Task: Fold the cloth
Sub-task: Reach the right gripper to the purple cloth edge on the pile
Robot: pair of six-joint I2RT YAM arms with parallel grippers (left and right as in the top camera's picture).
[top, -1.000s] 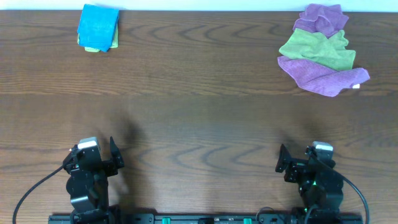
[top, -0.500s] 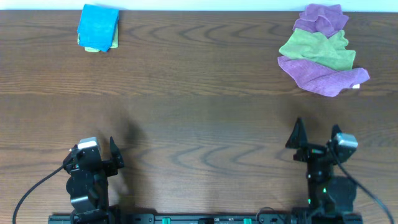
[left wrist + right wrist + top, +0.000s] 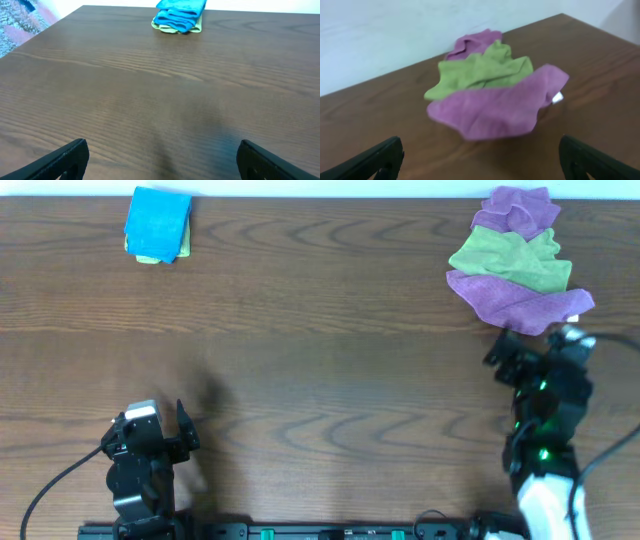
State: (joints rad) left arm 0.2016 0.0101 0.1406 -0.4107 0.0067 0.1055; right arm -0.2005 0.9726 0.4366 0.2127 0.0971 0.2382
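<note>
The cloth (image 3: pixel 515 303), lilac-purple and crumpled, lies at the far right of the table with a small white tag (image 3: pixel 573 319) at its right edge. An olive-green cloth (image 3: pixel 512 258) lies behind it, and more purple fabric (image 3: pixel 518 208) shows behind that. In the right wrist view the cloth (image 3: pixel 495 112) fills the centre, tag (image 3: pixel 557 97) at its right. My right gripper (image 3: pixel 532 343) (image 3: pixel 481 162) is open just in front of the cloth's near edge, apart from it. My left gripper (image 3: pixel 155 423) (image 3: pixel 160 160) is open over bare table at the near left.
A folded bright blue cloth (image 3: pixel 158 224) (image 3: pixel 180 15) rests on a yellow-green one at the far left corner. The dark wooden table (image 3: pixel 320 380) ends at a white wall along the back. Cables run from both arm bases at the near edge.
My right arm has reached forward and to the right, from the near edge up to the cloth pile, jaws staying open. The left arm has not moved.
</note>
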